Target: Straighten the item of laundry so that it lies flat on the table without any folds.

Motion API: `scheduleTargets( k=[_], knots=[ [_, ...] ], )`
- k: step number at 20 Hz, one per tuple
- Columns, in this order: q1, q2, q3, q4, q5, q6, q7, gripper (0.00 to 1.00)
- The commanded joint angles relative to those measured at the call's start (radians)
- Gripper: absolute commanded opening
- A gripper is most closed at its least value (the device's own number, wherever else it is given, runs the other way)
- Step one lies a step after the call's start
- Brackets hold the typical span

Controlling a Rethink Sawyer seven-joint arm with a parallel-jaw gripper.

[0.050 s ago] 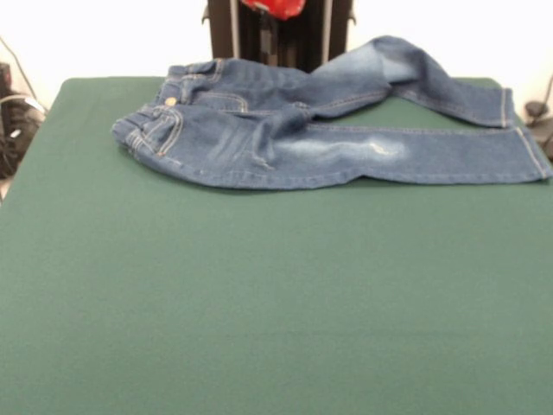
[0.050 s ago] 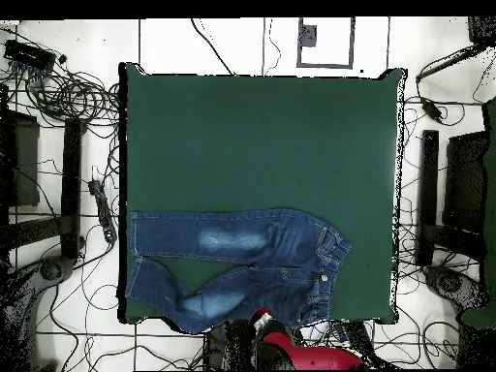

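Note:
The item of laundry [image 1: 328, 143], a small pair of blue jeans, lies at the far side of the table [image 1: 259, 303], waistband to the left and legs to the right. Its near leg runs straight and flat to the right edge. The far leg is bent and humped up. From above, the item of laundry [image 2: 242, 257] lies along the table [image 2: 262, 145] edge nearest the robot, its bent leg reaching that edge. The red arm end with the gripper [image 2: 262, 320] hovers just off that edge, apart from the cloth. Only a red part [image 1: 275, 7] of it shows at the top of the front view.
The black pedestal [image 1: 276, 39] stands right behind the jeans. Tangled cables [image 2: 68, 92] and black equipment [image 2: 455, 184] lie on the floor on both sides of the table.

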Motion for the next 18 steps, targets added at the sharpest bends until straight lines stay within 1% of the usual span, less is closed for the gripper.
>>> scheduleTargets(
  k=[1,2,4,9,11,15,18],
  knots=[
    [0.027,0.086,0.033,-0.086,0.029,-0.060,0.068,0.00],
    [0.039,0.107,0.033,-0.102,0.044,-0.071,0.077,0.00],
    [0.063,0.111,0.032,-0.108,0.074,-0.077,0.094,0.00],
    [0.066,0.061,0.056,-0.091,0.094,-0.018,0.093,0.00],
    [0.060,0.056,0.061,-0.092,0.091,-0.013,0.088,0.00],
    [0.026,0.089,0.061,-0.120,0.053,-0.031,0.064,0.00],
    [-0.002,0.074,0.063,-0.120,0.030,-0.007,0.043,0.00]
  ],
)
